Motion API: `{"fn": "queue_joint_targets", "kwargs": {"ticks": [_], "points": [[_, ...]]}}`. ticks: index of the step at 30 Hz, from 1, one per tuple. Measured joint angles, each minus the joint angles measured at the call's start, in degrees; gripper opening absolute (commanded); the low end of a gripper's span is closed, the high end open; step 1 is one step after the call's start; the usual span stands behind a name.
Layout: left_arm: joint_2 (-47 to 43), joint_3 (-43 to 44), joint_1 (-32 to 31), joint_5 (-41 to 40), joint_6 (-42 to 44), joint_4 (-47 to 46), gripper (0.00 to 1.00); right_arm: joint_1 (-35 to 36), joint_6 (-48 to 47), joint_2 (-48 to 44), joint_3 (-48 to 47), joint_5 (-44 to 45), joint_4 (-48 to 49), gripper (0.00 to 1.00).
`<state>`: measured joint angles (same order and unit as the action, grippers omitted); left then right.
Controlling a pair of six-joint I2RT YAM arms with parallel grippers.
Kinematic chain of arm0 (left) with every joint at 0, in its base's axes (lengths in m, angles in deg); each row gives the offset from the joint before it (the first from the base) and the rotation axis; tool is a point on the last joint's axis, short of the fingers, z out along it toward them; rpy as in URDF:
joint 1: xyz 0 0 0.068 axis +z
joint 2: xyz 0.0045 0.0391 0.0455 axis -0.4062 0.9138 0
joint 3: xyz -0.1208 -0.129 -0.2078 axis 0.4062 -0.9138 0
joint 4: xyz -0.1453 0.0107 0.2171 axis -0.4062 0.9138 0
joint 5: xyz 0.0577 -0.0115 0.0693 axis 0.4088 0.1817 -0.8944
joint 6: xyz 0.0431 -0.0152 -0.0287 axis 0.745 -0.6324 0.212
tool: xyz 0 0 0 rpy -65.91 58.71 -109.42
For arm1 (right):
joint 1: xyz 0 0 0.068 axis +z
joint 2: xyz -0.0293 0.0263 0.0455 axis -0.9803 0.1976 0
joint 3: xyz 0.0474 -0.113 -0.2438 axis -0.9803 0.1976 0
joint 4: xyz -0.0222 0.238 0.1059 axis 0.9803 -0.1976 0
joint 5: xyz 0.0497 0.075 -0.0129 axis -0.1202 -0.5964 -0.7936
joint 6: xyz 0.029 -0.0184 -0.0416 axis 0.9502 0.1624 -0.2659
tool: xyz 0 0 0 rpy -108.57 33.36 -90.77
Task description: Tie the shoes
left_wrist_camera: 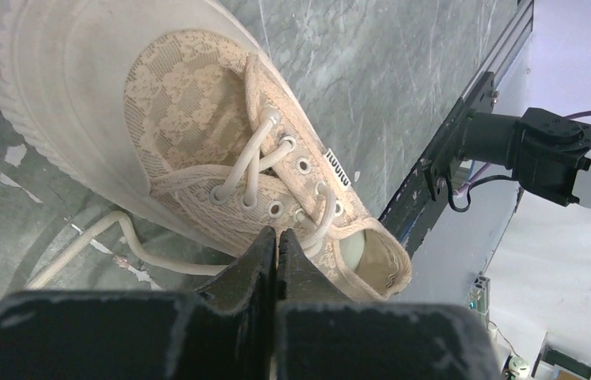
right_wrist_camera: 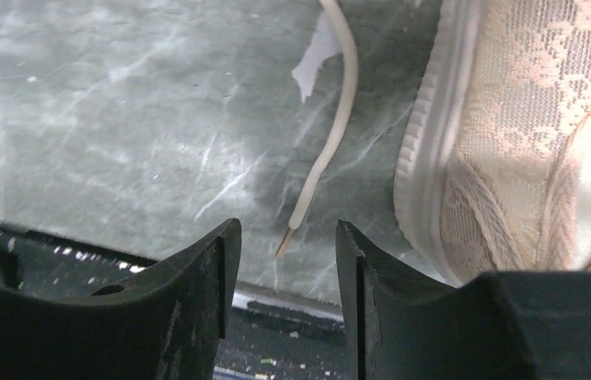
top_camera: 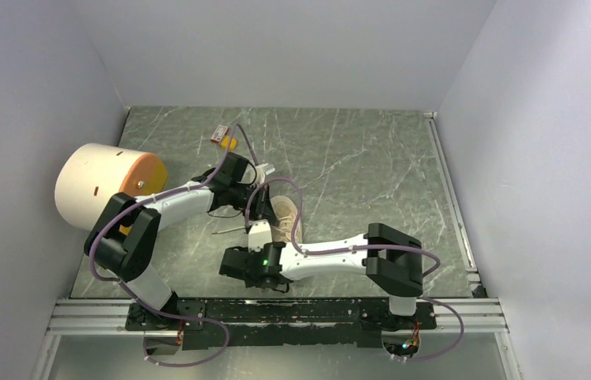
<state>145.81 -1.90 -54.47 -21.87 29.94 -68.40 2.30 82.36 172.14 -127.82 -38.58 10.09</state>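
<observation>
The cream lace-patterned shoe lies at the table's middle, between my two arms. In the left wrist view the shoe fills the left and middle of the frame, its white laces crossed through the eyelets. My left gripper is shut, tips against the eyelet edge near the shoe's opening. A lace loop runs behind one fingertip; whether it is pinched I cannot tell. A loose lace trails on the table. My right gripper stands partly open just left of the heel, and the lace end points into the gap, just beyond the fingertips.
A large cream-and-orange cylinder lies at the left wall beside the left arm. A small red and yellow object sits at the back. The black rail runs along the near edge, close under my right gripper. Walls close in three sides.
</observation>
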Motion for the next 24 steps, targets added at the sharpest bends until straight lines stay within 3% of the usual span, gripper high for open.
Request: {"fn": "queue_joint_targets", "kwargs": {"ticks": [7,10,12,13,14,18,21,24], "points": [[0.0,-0.7,0.5,0.0,0.6,0.4,0.05,0.1,5.4,5.7,-1.3,2.4,-0.8,0.47],[0.0,-0.8,0.7,0.0,1.1,0.6,0.05,0.1,7.1,6.0,-1.5,3.4,-1.1,0.30],[-0.1,-0.8,0.8,0.0,1.4,0.9,0.05,0.1,8.8,6.6,-2.2,4.3,-2.5,0.06],[-0.1,-0.8,0.9,0.0,1.6,1.0,0.05,0.1,9.7,7.1,-2.8,4.8,-3.0,0.00],[-0.2,-0.8,0.9,0.0,1.7,1.2,0.06,0.2,10.9,7.5,-3.4,5.3,-3.4,0.00],[-0.8,-0.8,1.0,-0.1,2.7,1.9,0.22,0.5,11.4,7.2,-3.2,5.9,-3.4,0.00],[-2.1,-0.8,1.2,-0.8,3.8,3.5,0.38,0.5,4.8,4.9,-1.9,4.0,-0.7,0.00],[-4.9,-0.8,1.3,-2.0,5.0,5.1,0.66,0.2,0.8,0.1,-1.4,2.5,2.2,0.00]]}}
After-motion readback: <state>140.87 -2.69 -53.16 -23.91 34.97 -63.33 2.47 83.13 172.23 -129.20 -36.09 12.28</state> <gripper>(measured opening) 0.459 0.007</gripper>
